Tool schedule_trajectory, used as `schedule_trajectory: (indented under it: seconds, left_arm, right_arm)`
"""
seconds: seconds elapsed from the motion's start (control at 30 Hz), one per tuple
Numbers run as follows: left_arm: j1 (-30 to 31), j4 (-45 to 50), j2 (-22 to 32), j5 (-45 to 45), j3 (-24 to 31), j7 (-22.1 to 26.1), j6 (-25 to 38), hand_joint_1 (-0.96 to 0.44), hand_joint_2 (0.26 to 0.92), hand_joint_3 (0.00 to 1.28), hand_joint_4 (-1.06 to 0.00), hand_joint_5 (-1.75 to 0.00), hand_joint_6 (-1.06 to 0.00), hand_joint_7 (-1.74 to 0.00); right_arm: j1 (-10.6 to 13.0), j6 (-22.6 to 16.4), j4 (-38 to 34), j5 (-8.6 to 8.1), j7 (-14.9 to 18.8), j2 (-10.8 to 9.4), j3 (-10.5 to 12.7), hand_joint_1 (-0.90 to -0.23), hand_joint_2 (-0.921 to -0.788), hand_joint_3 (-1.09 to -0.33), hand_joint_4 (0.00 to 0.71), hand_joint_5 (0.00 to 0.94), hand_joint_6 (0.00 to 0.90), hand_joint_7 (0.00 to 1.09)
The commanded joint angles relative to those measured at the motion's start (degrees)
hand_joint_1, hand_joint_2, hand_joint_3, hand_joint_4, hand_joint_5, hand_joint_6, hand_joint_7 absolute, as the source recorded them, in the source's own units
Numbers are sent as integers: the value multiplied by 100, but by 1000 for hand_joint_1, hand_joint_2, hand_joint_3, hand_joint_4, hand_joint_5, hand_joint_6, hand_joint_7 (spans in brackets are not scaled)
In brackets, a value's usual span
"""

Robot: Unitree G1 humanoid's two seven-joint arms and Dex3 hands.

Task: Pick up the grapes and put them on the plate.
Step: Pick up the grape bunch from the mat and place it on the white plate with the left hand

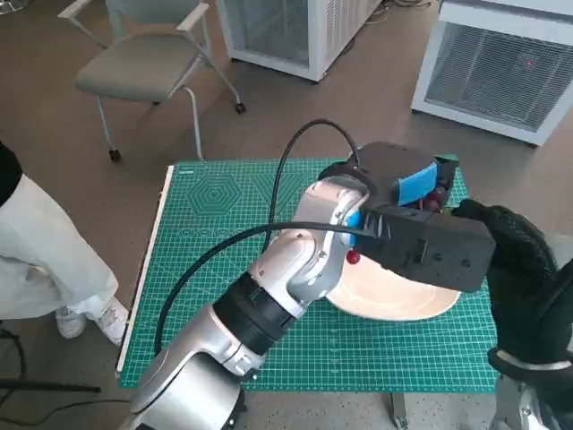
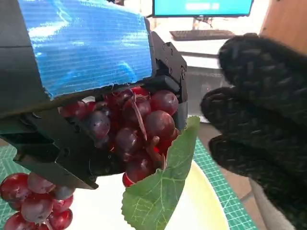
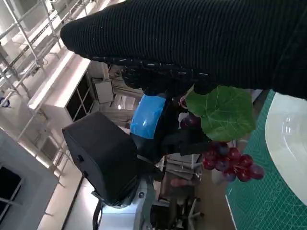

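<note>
Now the carry step looks nearly done: the left hand (image 2: 91,62) grips the grapes (image 2: 134,129), its fingers wrapped around the top of the bunch, which hangs with its green leaf (image 2: 160,191) over the plate (image 1: 394,300) near the mat's right side. The next move, I judge, calls for lowering the bunch onto the plate and loosening the fingers. The right hand (image 1: 528,269) hovers just right of the grapes, beside the plate's right edge; whether its fingers are curled or spread I cannot tell. It could crowd the release. Beyond the green cutting mat (image 1: 233,215) stands a grey chair (image 1: 148,63); a person's leg (image 1: 49,260) shows at left.
</note>
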State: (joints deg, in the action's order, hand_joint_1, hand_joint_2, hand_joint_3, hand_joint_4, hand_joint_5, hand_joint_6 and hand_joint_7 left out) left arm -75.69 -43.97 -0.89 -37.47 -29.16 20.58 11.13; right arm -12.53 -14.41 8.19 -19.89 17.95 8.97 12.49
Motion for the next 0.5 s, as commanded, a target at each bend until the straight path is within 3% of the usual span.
schedule_trajectory:
  seconds: [0.03,0.13,0.2,0.3,0.4,0.47,0.5]
  left_arm:
    - [-226,-204,-101,85,39,-126,-126,2,855,342,-475,-1443,-495,-1298]
    - [-252,-372,-133,121,46,-123,-134,3,844,313,-525,-1439,-567,-1170]
    - [-253,-449,-147,147,49,-73,-117,71,794,370,-572,-1379,-545,-1065]
    - [-263,-559,-164,193,45,7,-129,282,620,658,-629,-1418,-409,-545]
    - [-309,-680,-175,147,-49,24,-179,330,551,784,-593,-1473,-321,-240]
    - [-331,-714,-160,42,-167,24,-211,102,606,580,-406,-1412,-299,-144]
    - [-335,-724,-151,-6,-219,11,-231,-59,651,431,-310,-1264,-297,-108]
  right_arm:
    - [107,48,-23,77,-67,43,2,-430,-921,-634,414,669,180,964]
    - [107,37,-30,83,-73,46,2,-431,-921,-633,415,668,180,964]
    - [108,31,-35,92,-81,46,2,-432,-921,-633,416,667,181,963]
    - [109,24,-47,102,-92,43,1,-432,-921,-632,417,665,182,962]
    - [109,19,-60,93,-87,40,-3,-432,-921,-632,417,664,182,961]
    - [109,14,-68,87,-80,39,-5,-432,-921,-632,418,663,182,960]
    - [108,10,-73,84,-76,40,-6,-433,-921,-632,418,662,182,960]
